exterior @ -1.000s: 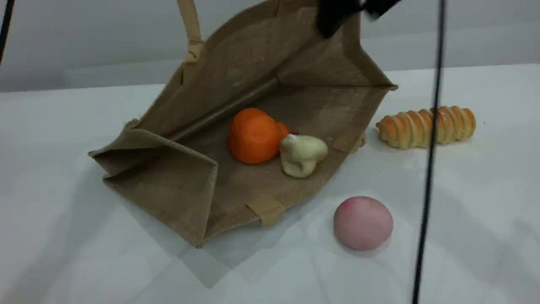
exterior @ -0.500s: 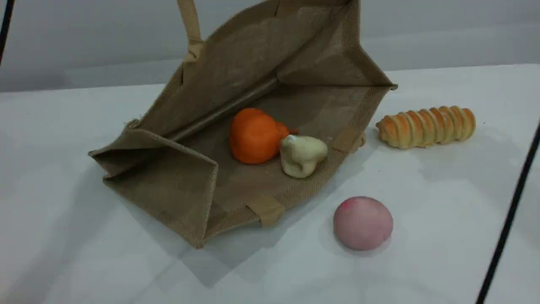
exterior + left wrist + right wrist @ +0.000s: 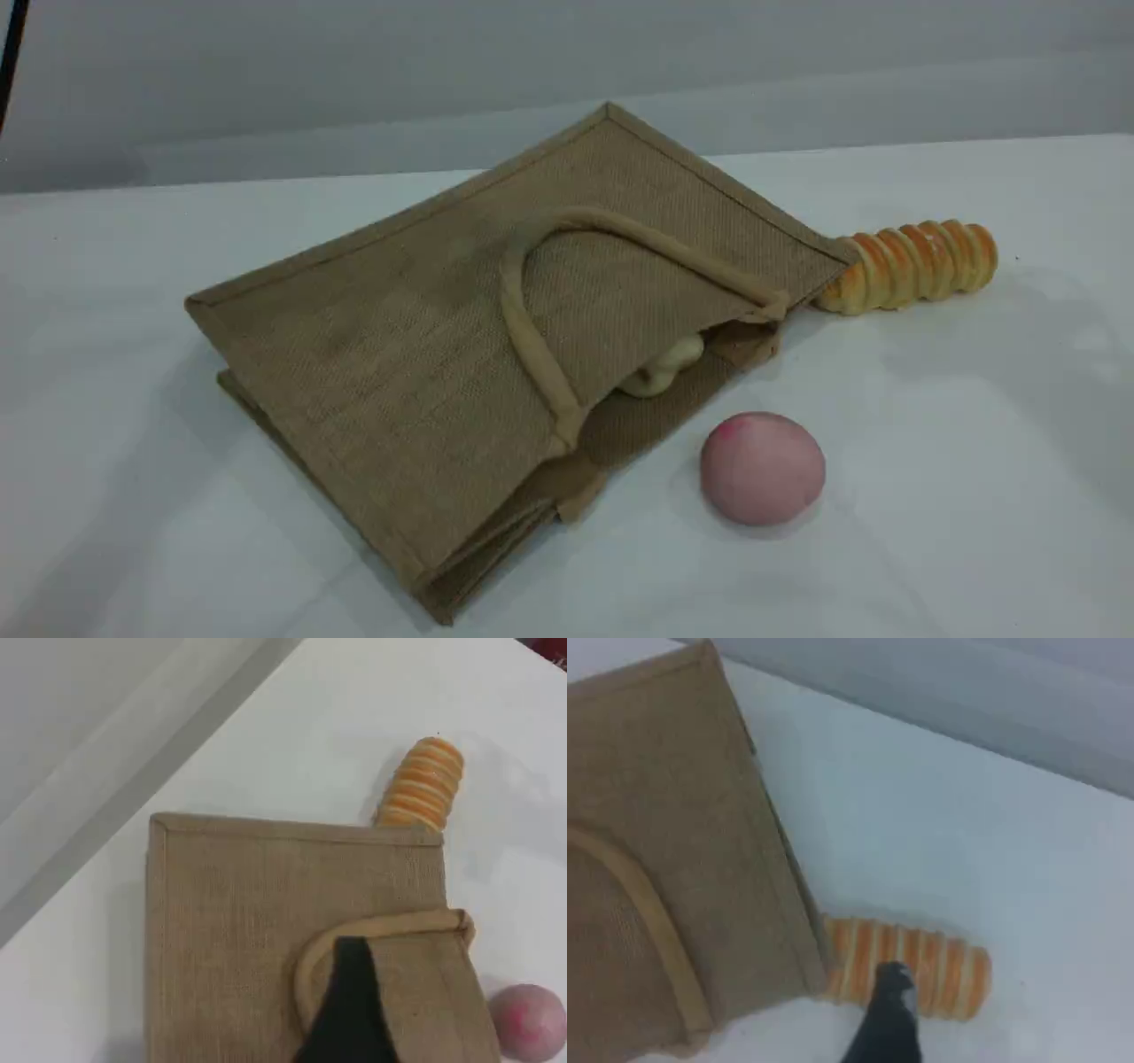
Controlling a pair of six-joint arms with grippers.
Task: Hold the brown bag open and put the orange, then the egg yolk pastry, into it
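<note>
The brown bag (image 3: 425, 354) lies collapsed flat on the white table, its upper side folded down and one beige handle (image 3: 532, 346) resting on top. At its narrow mouth a bit of the pale egg yolk pastry (image 3: 660, 368) peeks out. The orange is hidden under the fabric. Neither gripper appears in the scene view. In the left wrist view one dark fingertip (image 3: 350, 992) hovers above the bag (image 3: 230, 921) and its handle, holding nothing. In the right wrist view one fingertip (image 3: 888, 1019) hangs over the table beside the bag (image 3: 664, 815), also holding nothing.
A ridged golden bread roll (image 3: 912, 261) lies against the bag's right corner. A pale pink ball (image 3: 762, 468) sits on the table in front of the bag's mouth. A thin black cable (image 3: 11, 53) hangs at the scene view's top left.
The bag's raised side and handle dropped and the bag fell flat, covering the orange and most of the pastry. The black cable at the right has left the scene view.
</note>
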